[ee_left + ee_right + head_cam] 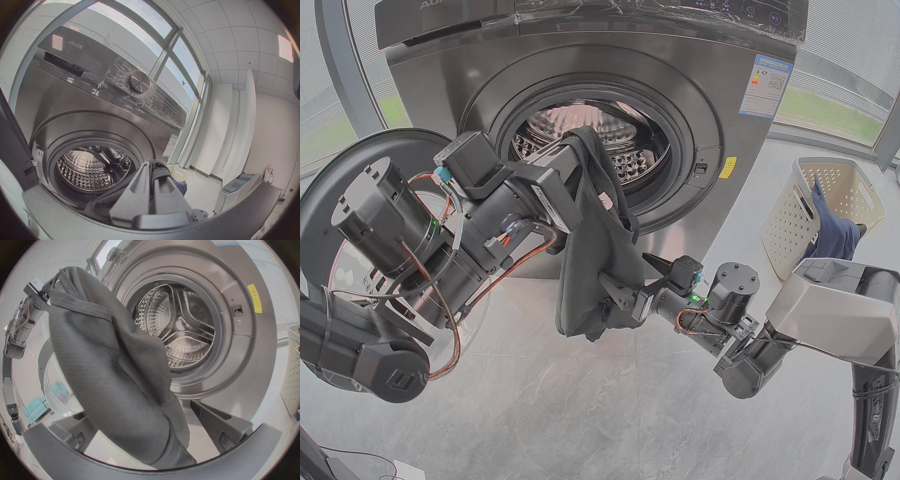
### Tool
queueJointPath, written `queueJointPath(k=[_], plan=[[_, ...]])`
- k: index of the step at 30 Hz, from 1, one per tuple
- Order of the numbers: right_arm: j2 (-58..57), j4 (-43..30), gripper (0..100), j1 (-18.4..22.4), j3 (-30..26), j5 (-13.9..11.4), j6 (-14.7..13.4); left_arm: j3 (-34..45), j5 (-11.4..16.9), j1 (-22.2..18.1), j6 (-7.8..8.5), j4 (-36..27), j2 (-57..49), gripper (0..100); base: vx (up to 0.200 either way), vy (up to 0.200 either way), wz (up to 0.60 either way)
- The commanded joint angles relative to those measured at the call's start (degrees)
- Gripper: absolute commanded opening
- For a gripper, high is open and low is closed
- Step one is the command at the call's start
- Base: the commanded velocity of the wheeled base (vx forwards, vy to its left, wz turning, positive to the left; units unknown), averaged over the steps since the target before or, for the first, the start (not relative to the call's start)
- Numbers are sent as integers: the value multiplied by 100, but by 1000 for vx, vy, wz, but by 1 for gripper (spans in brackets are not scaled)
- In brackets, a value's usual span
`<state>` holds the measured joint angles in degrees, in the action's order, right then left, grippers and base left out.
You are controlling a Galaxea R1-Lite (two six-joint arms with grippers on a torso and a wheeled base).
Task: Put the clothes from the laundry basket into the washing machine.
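Observation:
A dark grey garment (594, 262) hangs in front of the washing machine's open drum (628, 147), with my left gripper (576, 140) shut on its top edge at the mouth of the opening. In the left wrist view the gripper (152, 168) pinches the bunched cloth (157, 170) in front of the drum (90, 168). My right gripper (625, 270) stands open lower down, its fingers either side of the garment's lower part. In the right wrist view the garment (118, 371) drapes between the wide-apart fingers (225, 422). The laundry basket (831, 164) at the right holds a blue garment (834, 234).
The machine's round door (406, 140) stands swung open at the left, behind my left arm. The cream basket stands upright on the floor to the right of the machine. Bare grey floor (600, 406) lies in front. Windows run behind the machine.

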<state>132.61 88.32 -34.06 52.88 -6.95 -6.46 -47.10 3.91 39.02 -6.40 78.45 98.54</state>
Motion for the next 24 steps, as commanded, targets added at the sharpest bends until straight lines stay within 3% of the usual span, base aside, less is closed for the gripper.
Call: queueJointPath(k=[1,13,14,24], plan=[[766,-8,100,-30,820,-105,40,8,13,0,-2,-22,-133,0,0,0,0],[1162,-43,100,-66,1664,1,31,61,22,27,-37,-31,-247,0,0,0,0],[1180,-34,0,-74,1717,53,31,70,22,27,-37,-31,-247,0,0,0,0],[1083,1,0,-4,1690,88,-4,96,-5,-97,-46,-31,-247,0,0,0,0]])
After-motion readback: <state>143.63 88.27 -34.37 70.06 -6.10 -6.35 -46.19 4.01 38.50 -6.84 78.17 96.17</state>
